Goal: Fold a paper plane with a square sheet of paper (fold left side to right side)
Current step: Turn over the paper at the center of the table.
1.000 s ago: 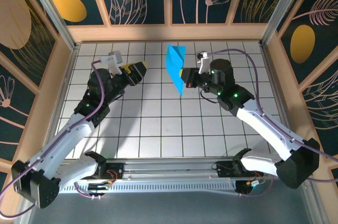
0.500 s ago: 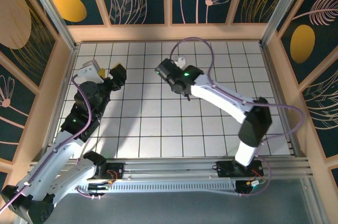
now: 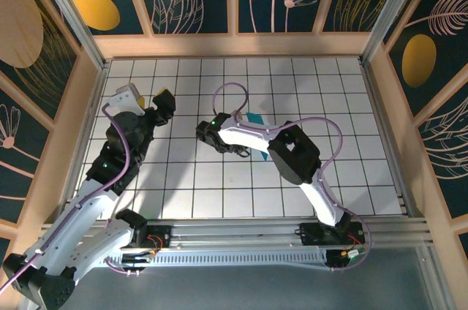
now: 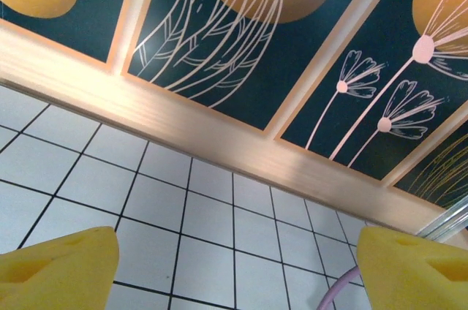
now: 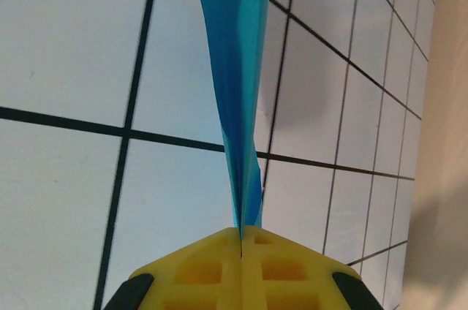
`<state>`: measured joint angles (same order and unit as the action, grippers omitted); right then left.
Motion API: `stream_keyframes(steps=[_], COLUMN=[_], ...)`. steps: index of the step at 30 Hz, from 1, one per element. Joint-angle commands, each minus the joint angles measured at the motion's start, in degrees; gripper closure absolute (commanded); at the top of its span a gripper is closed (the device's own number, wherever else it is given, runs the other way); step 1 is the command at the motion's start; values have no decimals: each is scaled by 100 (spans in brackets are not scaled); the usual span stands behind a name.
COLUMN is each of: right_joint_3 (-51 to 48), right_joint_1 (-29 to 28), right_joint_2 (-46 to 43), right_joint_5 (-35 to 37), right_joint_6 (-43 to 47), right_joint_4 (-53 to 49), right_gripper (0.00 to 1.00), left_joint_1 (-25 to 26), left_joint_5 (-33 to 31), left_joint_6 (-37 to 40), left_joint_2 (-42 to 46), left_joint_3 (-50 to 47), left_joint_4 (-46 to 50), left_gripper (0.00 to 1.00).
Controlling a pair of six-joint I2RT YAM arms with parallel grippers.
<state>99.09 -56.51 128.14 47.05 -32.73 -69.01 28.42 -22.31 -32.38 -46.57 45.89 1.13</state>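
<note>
The cyan-blue paper (image 5: 238,105) is a narrow folded strip, seen edge-on in the right wrist view. It sticks out above the tiled floor from my right gripper (image 5: 241,233), whose yellow fingers are shut on its near end. From above, a small cyan corner of the paper (image 3: 254,118) peeks out beside the right forearm (image 3: 245,134), which is folded over the middle of the floor and hides its fingers. My left gripper (image 3: 156,105) is at the left, about two tiles from the right wrist. The left gripper (image 4: 238,273) is open, with bare tiles between its yellow pads (image 4: 58,270).
White tiled floor (image 3: 365,142) is boxed in by wooden rims and patterned walls (image 3: 234,45). A purple cable (image 3: 227,91) loops over the right arm. The arm bases and rail (image 3: 234,240) run along the near edge.
The right arm has swung left and folded down over the middle, carrying the paper from the far centre. The left gripper has pulled back left and opened wider.
</note>
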Motion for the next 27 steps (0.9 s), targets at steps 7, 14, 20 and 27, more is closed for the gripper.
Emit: stream_keyframes(steps=[7, 14, 20, 27], right_joint_3=[-91, -84, -188, -1069], right_joint_1=[-79, -79, -63, 208], right_joint_2=[332, 177, -402, -1703], right_joint_5=[-805, -1276, -1514, -2296], right_joint_6=[180, 232, 189, 137], right_joint_4=[810, 1059, 1092, 2036], right_gripper=[100, 74, 58, 44], left_joint_1=[8, 5, 7, 7], left_joint_5=[254, 484, 760, 1273], left_joint_6=[-143, -146, -272, -719], left_joint_2=[-96, -297, -516, -1028], left_joint_3=[-149, -38, 69, 87], left_joint_4=[-51, -60, -32, -68], left_gripper=[15, 15, 14, 13])
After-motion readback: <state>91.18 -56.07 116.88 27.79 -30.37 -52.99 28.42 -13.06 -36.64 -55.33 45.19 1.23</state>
